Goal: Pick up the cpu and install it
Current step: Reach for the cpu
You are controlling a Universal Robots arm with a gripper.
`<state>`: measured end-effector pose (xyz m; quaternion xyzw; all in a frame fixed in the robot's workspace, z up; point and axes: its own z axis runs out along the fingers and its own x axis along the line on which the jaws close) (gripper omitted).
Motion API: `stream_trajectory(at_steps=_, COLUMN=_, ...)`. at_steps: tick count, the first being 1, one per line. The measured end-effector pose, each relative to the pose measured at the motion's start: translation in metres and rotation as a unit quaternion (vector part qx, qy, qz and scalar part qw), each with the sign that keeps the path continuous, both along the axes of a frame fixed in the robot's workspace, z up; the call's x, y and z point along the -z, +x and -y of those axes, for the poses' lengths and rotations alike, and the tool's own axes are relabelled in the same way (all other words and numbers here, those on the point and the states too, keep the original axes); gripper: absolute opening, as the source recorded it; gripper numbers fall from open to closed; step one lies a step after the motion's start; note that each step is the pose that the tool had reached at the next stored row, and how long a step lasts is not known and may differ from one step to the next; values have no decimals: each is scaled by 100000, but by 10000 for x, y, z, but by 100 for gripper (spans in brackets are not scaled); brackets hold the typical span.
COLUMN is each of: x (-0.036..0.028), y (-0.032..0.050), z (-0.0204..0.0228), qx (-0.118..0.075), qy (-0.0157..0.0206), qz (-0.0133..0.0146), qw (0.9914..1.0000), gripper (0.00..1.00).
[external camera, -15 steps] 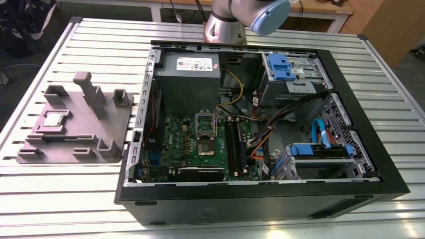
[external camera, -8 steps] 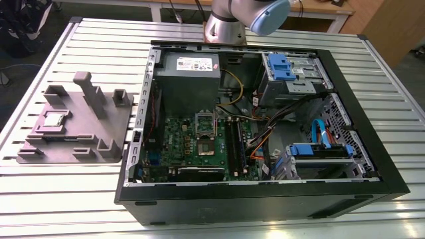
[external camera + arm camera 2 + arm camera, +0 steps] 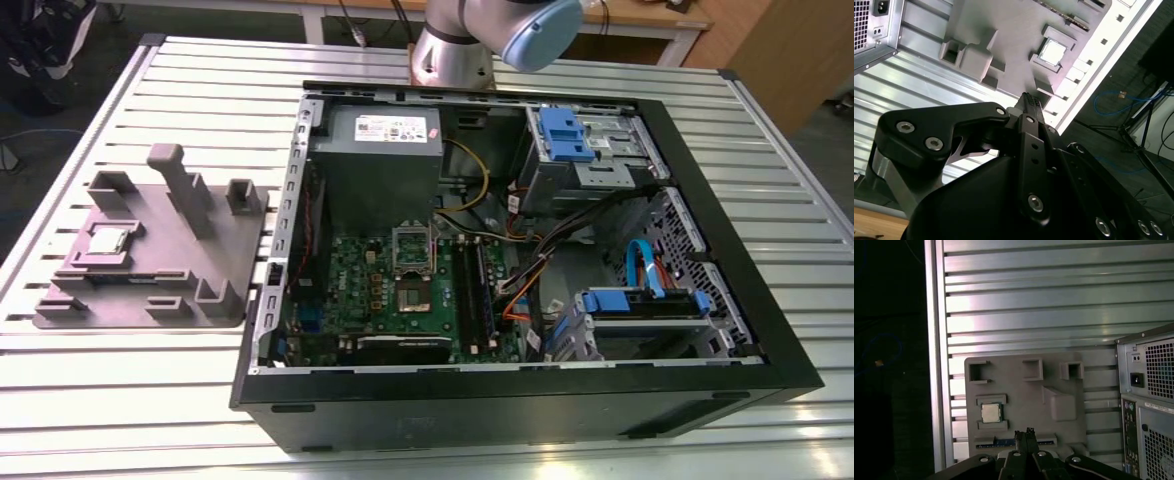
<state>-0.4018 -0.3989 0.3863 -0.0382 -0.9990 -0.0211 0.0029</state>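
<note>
The cpu [image 3: 107,240] is a small silvery square chip lying flat in a recess of the grey fixture plate [image 3: 200,270], on the table at the exterior view's left of the computer case. Both wrist views look down on it from well above, cpu [image 3: 990,412] and cpu [image 3: 1053,51]. My gripper [image 3: 1024,431] hangs high over the plate, clear of the chip, with its black fingers pressed together and nothing between them; the gripper [image 3: 1030,97] looks the same in the second wrist view. The green motherboard's socket [image 3: 411,270] lies inside the case.
The open black computer case [image 3: 534,400] lies on the slatted metal table [image 3: 120,400], with a grey power supply [image 3: 380,150], blue drive brackets [image 3: 567,135] and loose cables [image 3: 534,270] inside. Upright posts [image 3: 180,185] rise from the fixture plate. The arm's base [image 3: 454,45] stands behind the case.
</note>
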Motion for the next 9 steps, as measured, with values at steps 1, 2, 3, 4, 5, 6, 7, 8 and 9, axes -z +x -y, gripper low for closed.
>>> stream_trajectory(at_steps=1, x=0, y=-7, z=0, qx=0, qy=0, qz=0, qw=100000, gripper=10)
stream_trajectory(at_steps=2, x=1, y=-15, z=0, qx=-1, qy=0, qz=1, qw=100000, gripper=10)
stream_trajectory(at_steps=3, x=1, y=-22, z=0, qx=2, qy=2, qz=2, qw=100000, gripper=10)
stream_trajectory(at_steps=4, x=1, y=-30, z=0, qx=0, qy=0, qz=0, qw=100000, gripper=10)
stream_trajectory(at_steps=5, x=1, y=-37, z=0, qx=0, qy=1, qz=1, qw=100000, gripper=10)
stream_trajectory(at_steps=6, x=1, y=-43, z=0, qx=1, qy=1, qz=2, qw=100000, gripper=10)
stream_trajectory(at_steps=7, x=1, y=-49, z=0, qx=-3, qy=1, qz=3, qw=100000, gripper=10)
stream_trajectory(at_steps=8, x=1, y=-55, z=0, qx=1, qy=-1, qz=-1, qw=100000, gripper=10)
stream_trajectory(at_steps=9, x=1, y=-61, z=0, qx=-1, qy=-2, qz=0, qw=100000, gripper=10)
